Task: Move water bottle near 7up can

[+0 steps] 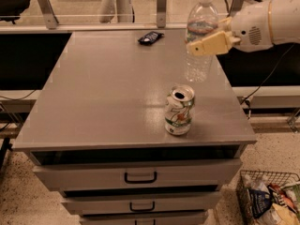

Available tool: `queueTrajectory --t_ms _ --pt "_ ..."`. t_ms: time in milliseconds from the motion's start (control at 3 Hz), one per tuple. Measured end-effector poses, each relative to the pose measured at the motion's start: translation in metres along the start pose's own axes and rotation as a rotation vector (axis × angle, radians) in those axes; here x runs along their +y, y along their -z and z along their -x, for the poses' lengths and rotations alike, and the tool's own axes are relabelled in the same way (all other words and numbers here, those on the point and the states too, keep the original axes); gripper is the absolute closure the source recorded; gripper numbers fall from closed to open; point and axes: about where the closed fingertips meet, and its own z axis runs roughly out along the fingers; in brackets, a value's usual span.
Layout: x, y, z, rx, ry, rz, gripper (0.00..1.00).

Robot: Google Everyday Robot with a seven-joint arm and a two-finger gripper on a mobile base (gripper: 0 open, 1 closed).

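The water bottle (200,36) is clear ribbed plastic with a white cap and a white-and-red label band. It is held upright just above the right side of the grey cabinet top (108,93). My gripper (204,45) comes in from the right and is shut on the bottle at its label band; one cream finger (209,45) lies across its front. The 7up can (179,110) is dented, white and green with a dark drinking hole. It stands near the front right edge, a short way in front of the bottle and slightly left.
A small dark flat packet (150,37) lies at the back of the top. The cabinet has drawers (140,176) below. A wire basket of packets (267,198) sits on the floor at the right. A glass rail (93,18) runs behind.
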Motion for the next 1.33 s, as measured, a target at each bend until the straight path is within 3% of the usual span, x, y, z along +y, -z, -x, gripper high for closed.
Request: queueTrajectory --t_ms 333,667,1000,1333 --pt "0.008 0.014 -0.023 0.004 -0.03 0.067 1.0" --pt "0.008 0.014 -0.023 0.004 -0.03 0.067 1.0" --pt "0.01 0.017 -0.028 0.021 -0.017 0.109 1.0" --pt "0.016 0.033 -0.039 0.061 0.013 0.209 1.0"
